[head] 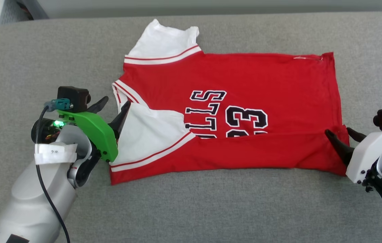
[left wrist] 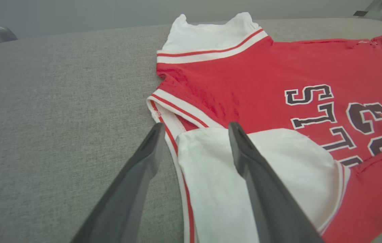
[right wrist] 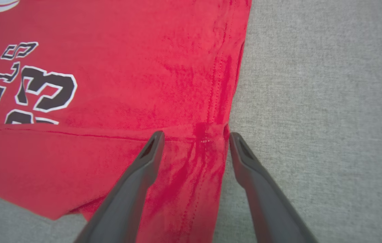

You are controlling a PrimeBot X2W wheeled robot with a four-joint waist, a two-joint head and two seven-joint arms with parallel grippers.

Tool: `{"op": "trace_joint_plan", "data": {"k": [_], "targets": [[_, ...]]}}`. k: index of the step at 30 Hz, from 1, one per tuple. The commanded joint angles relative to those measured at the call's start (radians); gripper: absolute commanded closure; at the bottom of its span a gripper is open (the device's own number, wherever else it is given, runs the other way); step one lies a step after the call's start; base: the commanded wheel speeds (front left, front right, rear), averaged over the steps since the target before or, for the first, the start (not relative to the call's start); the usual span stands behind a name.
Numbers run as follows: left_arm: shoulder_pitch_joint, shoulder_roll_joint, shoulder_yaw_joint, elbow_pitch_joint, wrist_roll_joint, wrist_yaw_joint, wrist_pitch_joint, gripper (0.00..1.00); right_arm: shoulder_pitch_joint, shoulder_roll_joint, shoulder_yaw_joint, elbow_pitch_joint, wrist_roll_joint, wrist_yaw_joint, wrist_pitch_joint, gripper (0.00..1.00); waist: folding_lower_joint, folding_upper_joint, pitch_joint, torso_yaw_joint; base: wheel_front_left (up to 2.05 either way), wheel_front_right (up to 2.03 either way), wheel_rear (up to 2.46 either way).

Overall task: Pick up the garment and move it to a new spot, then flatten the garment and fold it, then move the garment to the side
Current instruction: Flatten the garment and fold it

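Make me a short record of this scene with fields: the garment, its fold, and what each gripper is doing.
garment: red jersey, lying flat on a gray fabric surface
fold: near long edge turned over, covering the lower part of the black lettering
left gripper: jaws open, straddling the collar-end edge by the folded-in white sleeve
right gripper: jaws open, straddling the hem-end edge at the fold line
held: nothing

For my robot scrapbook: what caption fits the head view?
Both open, the left gripper and right gripper flank the partly folded garment on a gray surface.
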Motion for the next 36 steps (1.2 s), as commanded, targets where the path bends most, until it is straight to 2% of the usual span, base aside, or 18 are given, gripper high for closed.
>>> {"op": "trace_joint_plan", "data": {"k": [1, 7, 14, 22, 29, 31, 36], "targets": [[0.006, -0.012, 0.012, 0.008, -0.005, 0.009, -0.029, 0.0, 0.016, 0.001, 0.001, -0.003, -0.006, -0.001, -0.007, 0.0, -0.0001, 0.0, -0.054, 0.009, 0.0, 0.0, 0.0], [0.091, -0.041, 0.059, -0.022, -0.048, 0.057, -0.12, 0.0, 0.085, -0.004, -0.024, -0.048, -0.043, -0.001, -0.004, 0.0, -0.0001, 0.0, -0.132, 0.016, 0.0, 0.0, 0.0], [0.253, -0.022, 0.095, -0.19, -0.082, 0.186, -0.119, 0.0, 0.202, 0.034, -0.114, -0.164, -0.103, -0.001, 0.052, 0.0, -0.0001, 0.0, -0.175, 0.016, 0.0, 0.0, 0.0], [0.414, 0.052, 0.066, -0.399, -0.075, 0.355, 0.033, 0.0, 0.323, 0.119, -0.246, -0.333, -0.23, -0.001, 0.225, 0.0, -0.0001, 0.0, -0.156, 0.0, 0.0, 0.0, 0.0], [0.43, 0.115, 0.014, -0.485, -0.049, 0.446, 0.206, 0.0, 0.363, 0.187, -0.314, -0.492, -0.307, -0.001, 0.323, 0.0, -0.0001, 0.0, -0.103, -0.014, 0.0, 0.0, 0.0], [0.428, 0.123, 0.005, -0.491, -0.041, 0.469, 0.236, 0.0, 0.368, 0.201, -0.318, -0.529, -0.326, -0.001, 0.341, 0.0, -0.0001, 0.0, -0.085, -0.021, 0.0, 0.0, 0.0], [0.419, 0.123, 0.002, -0.484, -0.037, 0.495, 0.26, 0.0, 0.37, 0.219, -0.325, -0.586, -0.344, -0.001, 0.368, 0.0, -0.0001, 0.0, -0.051, -0.035, 0.0, 0.0, 0.0]]}}
